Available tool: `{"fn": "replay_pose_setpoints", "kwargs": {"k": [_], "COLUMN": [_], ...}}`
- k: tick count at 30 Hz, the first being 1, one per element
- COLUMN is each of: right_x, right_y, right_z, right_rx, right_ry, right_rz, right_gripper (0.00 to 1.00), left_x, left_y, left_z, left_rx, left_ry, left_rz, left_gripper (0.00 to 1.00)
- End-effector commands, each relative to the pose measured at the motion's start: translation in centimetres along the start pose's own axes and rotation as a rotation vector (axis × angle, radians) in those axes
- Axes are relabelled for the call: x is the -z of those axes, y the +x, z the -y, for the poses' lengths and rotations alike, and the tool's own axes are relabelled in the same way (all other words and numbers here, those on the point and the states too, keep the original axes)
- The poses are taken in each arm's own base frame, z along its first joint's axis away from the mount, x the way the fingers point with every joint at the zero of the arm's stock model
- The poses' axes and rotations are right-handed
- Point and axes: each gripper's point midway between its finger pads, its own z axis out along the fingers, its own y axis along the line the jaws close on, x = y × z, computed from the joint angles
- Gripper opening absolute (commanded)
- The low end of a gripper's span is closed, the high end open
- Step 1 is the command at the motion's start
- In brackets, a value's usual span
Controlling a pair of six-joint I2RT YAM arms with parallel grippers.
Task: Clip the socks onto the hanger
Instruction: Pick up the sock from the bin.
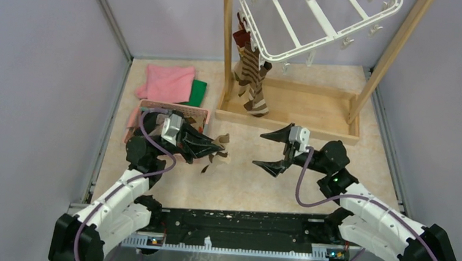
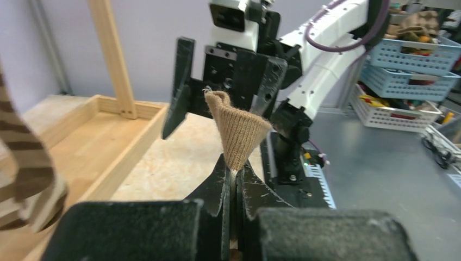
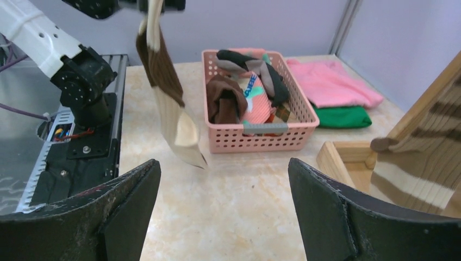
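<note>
Blue block lettering on coral-and-white sock [image 3: 251, 89] lying in pink basket [image 3: 261, 136], right wrist view; letters too blurred to read with certainty. No other text, label, number or sign legible

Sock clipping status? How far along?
Done: striped socks hang clipped at the hanger's left corner.
In hand: left tool shut on a brown-and-cream sock, held up; right tool open, empty, facing it.
Left: clip that one, then the socks in the basket.
</note>
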Motion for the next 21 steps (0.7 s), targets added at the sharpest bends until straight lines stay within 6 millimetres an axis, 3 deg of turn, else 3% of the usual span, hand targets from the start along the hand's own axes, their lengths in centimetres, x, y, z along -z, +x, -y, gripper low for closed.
{"fn": "replay_pose_setpoints", "kwargs": {"k": [1,12,21], "right_x": [-0.9,-3.0,-3.8], "right_y": [-6.1,-8.7,-7.2], "right_z": [-0.9,-2.3,-5.1], "right_rx": [0.08,-0.027,-0.039], "right_ry": [-0.072,-0.154,-0.24], "right_rz": [0.14,0.173,0.116], "right_gripper": [0.86,0.8,0.73], "left_x": [-1.1,-3.5,-3.8], "left_y": [-0.5,3.4,4.1], "left_z": [3.2,4.9,4.1], "left_rx": [-0.066,-0.006,-0.012], "left_ry": [0.168,0.323,0.299], "left_rz": [0.028,-0.114,-0.134], "left_gripper": [0.0,0.0,0.0]}}
